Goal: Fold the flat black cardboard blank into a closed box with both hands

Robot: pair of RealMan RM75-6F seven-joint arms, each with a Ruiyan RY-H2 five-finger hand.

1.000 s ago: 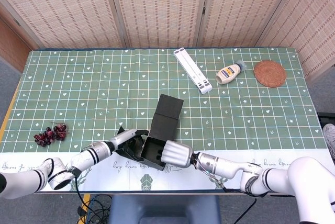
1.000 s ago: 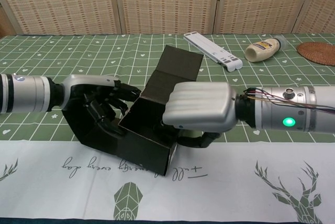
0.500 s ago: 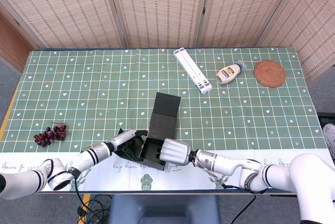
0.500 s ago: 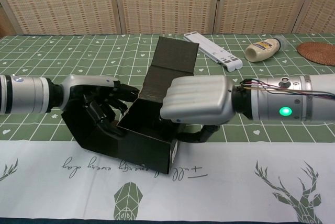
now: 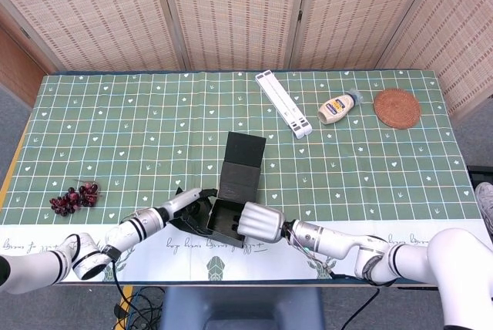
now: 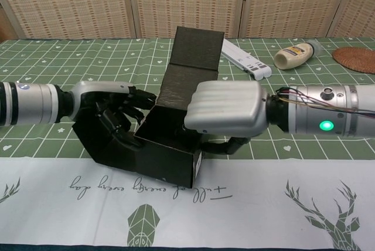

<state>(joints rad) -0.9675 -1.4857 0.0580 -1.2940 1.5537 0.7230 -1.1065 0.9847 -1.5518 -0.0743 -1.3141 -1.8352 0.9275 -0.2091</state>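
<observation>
- Nearest you, at the front edge of the table (image 5: 154, 106), the black cardboard box (image 6: 167, 145) sits half formed on the white strip of the cloth, its open top facing up and its lid flap (image 5: 242, 162) standing up and leaning away from you.
- Your right hand (image 6: 225, 113) lies over the box's right wall; its silver back hides most of the fingers, but dark fingers (image 6: 220, 145) curl down around that wall beneath it, so it grips the box there.
- Your left hand (image 6: 114, 110) is pressed to the box's left side, its dark fingers bent against the wall and the loose side flap; you cannot tell from either view whether they clamp the card or only rest on it.
- Off to your left, near the same edge, lies a bunch of dark red grapes (image 5: 74, 198), well apart from the box.
- Farther back stand a white folded stand (image 5: 283, 103), a mayonnaise bottle (image 5: 339, 106) on its side, and a round woven coaster (image 5: 397, 108).
</observation>
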